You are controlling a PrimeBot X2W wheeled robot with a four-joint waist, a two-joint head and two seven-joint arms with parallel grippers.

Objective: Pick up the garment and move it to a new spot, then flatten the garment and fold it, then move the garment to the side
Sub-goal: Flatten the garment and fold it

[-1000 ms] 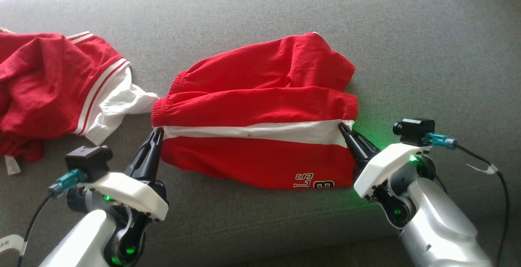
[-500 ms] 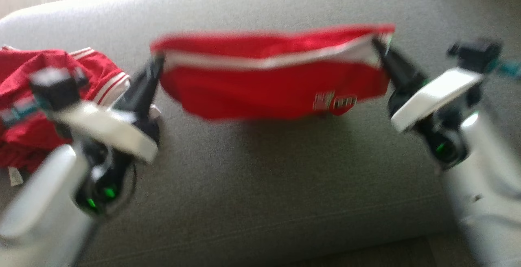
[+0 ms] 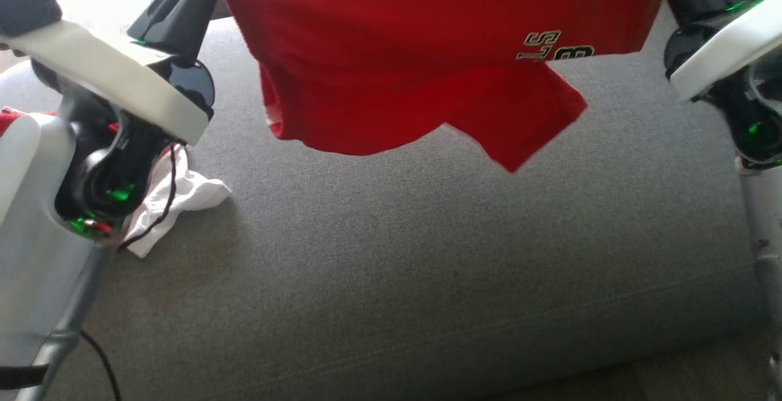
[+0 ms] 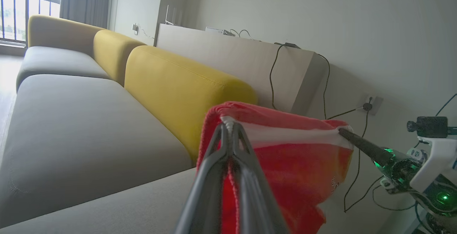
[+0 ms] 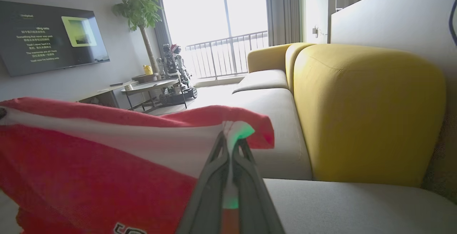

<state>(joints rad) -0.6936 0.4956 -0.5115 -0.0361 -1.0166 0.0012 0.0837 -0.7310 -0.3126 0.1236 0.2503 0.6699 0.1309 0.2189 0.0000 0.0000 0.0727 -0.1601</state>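
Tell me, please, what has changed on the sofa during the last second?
The left gripper and the right gripper raised the red shorts off the grey sofa seat; they lay there fairly flat, now hang spread in the air. The head view also shifted. Unchanged: both stay shut on the ends of the white stripe; the other garment lies on the seat at the left.
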